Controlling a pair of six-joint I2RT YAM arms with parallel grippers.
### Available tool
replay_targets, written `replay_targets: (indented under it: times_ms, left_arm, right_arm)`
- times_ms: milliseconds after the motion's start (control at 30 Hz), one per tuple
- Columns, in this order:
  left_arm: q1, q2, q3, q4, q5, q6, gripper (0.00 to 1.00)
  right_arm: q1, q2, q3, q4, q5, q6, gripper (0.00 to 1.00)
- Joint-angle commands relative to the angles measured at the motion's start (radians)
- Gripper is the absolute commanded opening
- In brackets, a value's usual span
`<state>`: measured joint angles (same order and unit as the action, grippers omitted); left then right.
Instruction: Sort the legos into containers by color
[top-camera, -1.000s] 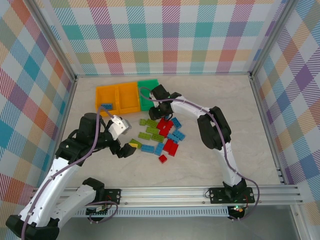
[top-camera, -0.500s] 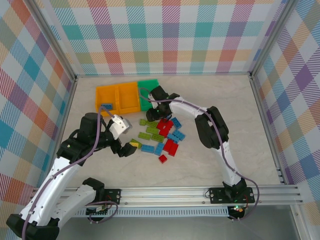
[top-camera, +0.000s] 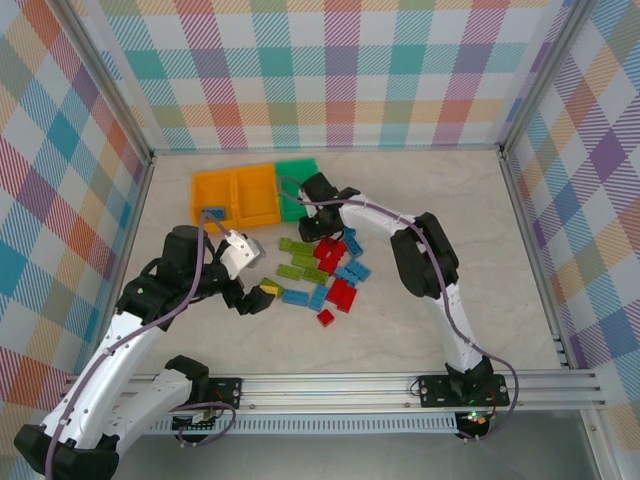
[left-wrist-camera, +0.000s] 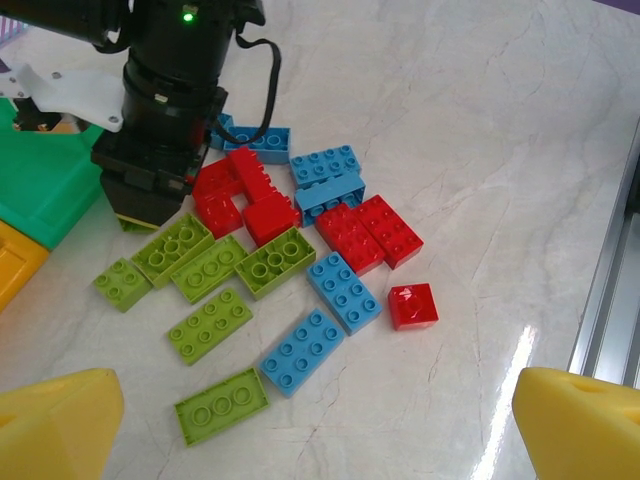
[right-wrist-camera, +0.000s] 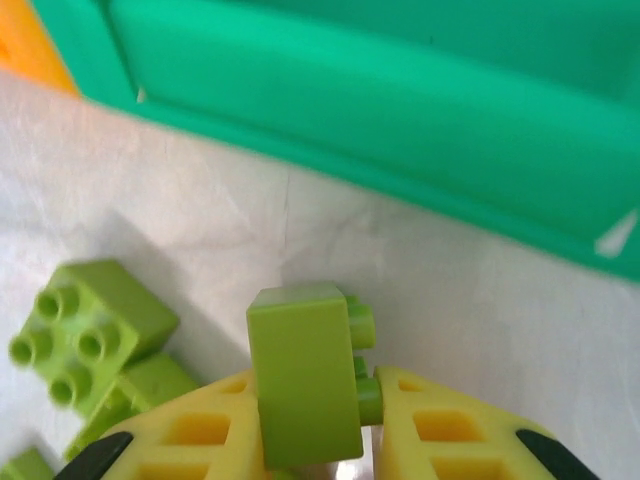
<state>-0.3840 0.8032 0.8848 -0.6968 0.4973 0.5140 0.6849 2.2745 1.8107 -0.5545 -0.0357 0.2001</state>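
pastel plaid walls (top-camera: 340, 70) enclose a pale marble-patterned table (top-camera: 430, 190).

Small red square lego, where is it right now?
Top view: the small red lego lies at the near edge of the pile, beside a blue brick.

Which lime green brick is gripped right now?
The lime brick standing on edge between the yellow fingers of the right gripper, just short of the green bin; the other lime bricks lie flat, some studs up, some upside down.

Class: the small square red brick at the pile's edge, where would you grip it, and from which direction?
Come straight down from above and pinch the small red brick across the two side walls not facing the blue brick beside it; those have bare table alongside.
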Motion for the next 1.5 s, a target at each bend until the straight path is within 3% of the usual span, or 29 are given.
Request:
replay_targets:
  times_ms: [0, 233, 400, 567, 633, 767, 867, 1033, 1167, 1267, 1400, 1467]
  left_arm:
    - [-0.006, 0.000, -0.012, 0.034, 0.027, 0.007, 1.00]
    - [-0.004, 0.007, -0.017, 0.069, -0.049, -0.015, 1.00]
    - [-0.001, -0.003, -0.037, 0.102, -0.174, -0.053, 1.00]
    - [0.004, -0.016, -0.054, 0.123, -0.227, -0.081, 1.00]
    - [0.006, -0.018, -0.059, 0.126, -0.236, -0.081, 1.00]
    - [0.009, -0.014, -0.059, 0.128, -0.240, -0.082, 1.00]
    - [0.011, -0.013, -0.060, 0.131, -0.243, -0.081, 1.00]
    - [0.014, -0.009, -0.061, 0.132, -0.247, -0.083, 1.00]
    - [0.016, 0.014, -0.058, 0.153, -0.264, -0.158, 1.00]
    - [0.014, 0.093, 0.040, 0.097, -0.283, -0.323, 1.00]
    - [0.006, 0.257, 0.211, 0.002, -0.378, -0.658, 0.99]
    - [-0.017, 0.332, 0.238, 0.028, -0.357, -0.759, 0.96]
  right_arm:
    - [0.018, -0.141, -0.063, 0.040, 0.010, -0.018, 0.24]
    - [0.019, -0.240, -0.085, 0.185, 0.119, -0.039, 0.23]
    - [0.011, -0.076, 0.130, 0.144, 0.225, -0.090, 0.23]
    - [-0.004, 0.090, 0.358, 0.057, 0.223, -0.090, 0.25]
    - [-0.005, 0.144, 0.438, 0.019, 0.203, -0.094, 0.27]
    - [-0.006, 0.214, 0.577, -0.071, 0.193, -0.094, 0.43]
    - [-0.005, 0.203, 0.593, -0.093, 0.189, -0.097, 0.45]
    - [-0.006, 0.081, 0.463, -0.065, 0.173, -0.101, 0.44]
    - [-0.005, -0.157, 0.143, 0.088, 0.127, -0.118, 0.45]
    - [-0.010, -0.363, -0.090, 0.143, 0.050, -0.136, 0.52]
    - [-0.011, -0.609, -0.301, 0.047, -0.062, -0.136, 0.60]
    - [-0.012, -0.732, -0.417, 0.008, -0.109, -0.102, 0.64]
